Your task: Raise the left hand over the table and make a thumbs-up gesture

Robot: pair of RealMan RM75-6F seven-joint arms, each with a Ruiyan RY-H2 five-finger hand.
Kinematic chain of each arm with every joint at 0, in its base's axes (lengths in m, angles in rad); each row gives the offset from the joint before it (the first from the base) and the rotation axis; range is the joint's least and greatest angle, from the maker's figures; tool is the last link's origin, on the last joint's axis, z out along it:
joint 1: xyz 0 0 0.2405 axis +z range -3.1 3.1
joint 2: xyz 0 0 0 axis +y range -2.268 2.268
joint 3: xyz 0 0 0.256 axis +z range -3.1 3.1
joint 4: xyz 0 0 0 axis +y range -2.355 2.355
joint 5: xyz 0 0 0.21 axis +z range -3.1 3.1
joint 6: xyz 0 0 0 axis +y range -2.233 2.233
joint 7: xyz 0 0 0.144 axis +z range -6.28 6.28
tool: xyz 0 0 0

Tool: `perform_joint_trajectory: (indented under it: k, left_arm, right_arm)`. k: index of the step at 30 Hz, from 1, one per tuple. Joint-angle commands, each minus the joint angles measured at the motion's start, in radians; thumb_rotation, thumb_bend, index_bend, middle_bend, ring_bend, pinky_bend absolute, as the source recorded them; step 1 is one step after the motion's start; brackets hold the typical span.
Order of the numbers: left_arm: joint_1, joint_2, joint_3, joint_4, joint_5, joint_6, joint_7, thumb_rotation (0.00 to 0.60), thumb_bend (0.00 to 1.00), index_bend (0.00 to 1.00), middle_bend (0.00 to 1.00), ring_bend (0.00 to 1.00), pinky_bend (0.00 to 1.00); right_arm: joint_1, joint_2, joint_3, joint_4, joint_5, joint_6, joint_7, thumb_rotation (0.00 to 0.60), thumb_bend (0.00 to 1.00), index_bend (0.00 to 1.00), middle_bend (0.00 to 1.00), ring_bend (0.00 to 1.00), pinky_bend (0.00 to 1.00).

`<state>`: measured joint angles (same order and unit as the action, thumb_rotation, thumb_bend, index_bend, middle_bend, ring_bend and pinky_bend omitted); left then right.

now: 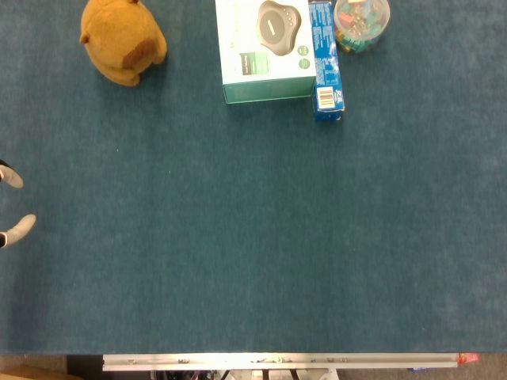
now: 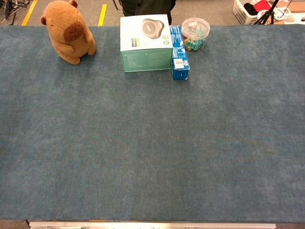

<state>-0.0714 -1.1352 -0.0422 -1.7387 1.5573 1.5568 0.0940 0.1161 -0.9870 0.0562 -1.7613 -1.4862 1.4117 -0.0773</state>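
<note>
Only the tips of my left hand (image 1: 17,230) show, poking in at the left edge of the head view over the blue-green table cloth (image 1: 253,237). Two pale fingertips (image 1: 12,176) are visible, spread apart from each other, with nothing between them. The rest of that hand and its arm lie outside the frame. The chest view shows no hand at all. My right hand appears in neither view.
Along the far edge stand a brown plush capybara (image 1: 121,41), a white-and-green box (image 1: 263,49), a narrow blue box (image 1: 325,62) beside it, and a clear tub of coloured bits (image 1: 361,24). A metal rail (image 1: 277,362) runs along the near edge.
</note>
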Motion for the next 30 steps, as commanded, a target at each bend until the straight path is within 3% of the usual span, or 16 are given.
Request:
perform_joint_trajectory:
  k: [1, 8, 16, 21, 30]
  left_arm:
    - [0.000, 0.001, 0.002, 0.000, 0.001, -0.002, -0.001, 0.600, 0.00, 0.49, 0.41, 0.40, 0.43]
    - [0.001, 0.011, 0.009, -0.009, 0.001, -0.011, -0.027, 0.600, 0.00, 0.49, 0.41, 0.40, 0.43]
    - [-0.027, 0.044, 0.005, -0.040, -0.003, -0.062, -0.184, 0.600, 0.00, 0.48, 0.41, 0.40, 0.44]
    - [-0.080, 0.093, 0.007, -0.117, -0.034, -0.185, -0.462, 0.600, 0.00, 0.47, 0.45, 0.41, 0.56]
    - [-0.197, 0.133, -0.012, -0.163, -0.019, -0.362, -0.824, 0.600, 0.00, 0.56, 0.62, 0.57, 0.70]
  right_arm:
    - [0.002, -0.002, 0.001, 0.001, 0.002, -0.004, -0.004, 0.597, 0.00, 0.41, 0.46, 0.33, 0.44]
    - [0.020, 0.003, 0.021, -0.007, -0.013, 0.004, 0.000, 0.597, 0.00, 0.41, 0.47, 0.33, 0.44]
    - [0.020, 0.018, 0.054, -0.011, -0.005, 0.047, 0.005, 0.599, 0.00, 0.41, 0.47, 0.33, 0.44]
    - [0.027, 0.022, 0.067, -0.018, 0.007, 0.047, 0.001, 0.599, 0.00, 0.41, 0.47, 0.33, 0.44]
    - [0.029, 0.025, 0.048, -0.029, 0.004, 0.021, 0.001, 0.600, 0.00, 0.41, 0.47, 0.33, 0.44]
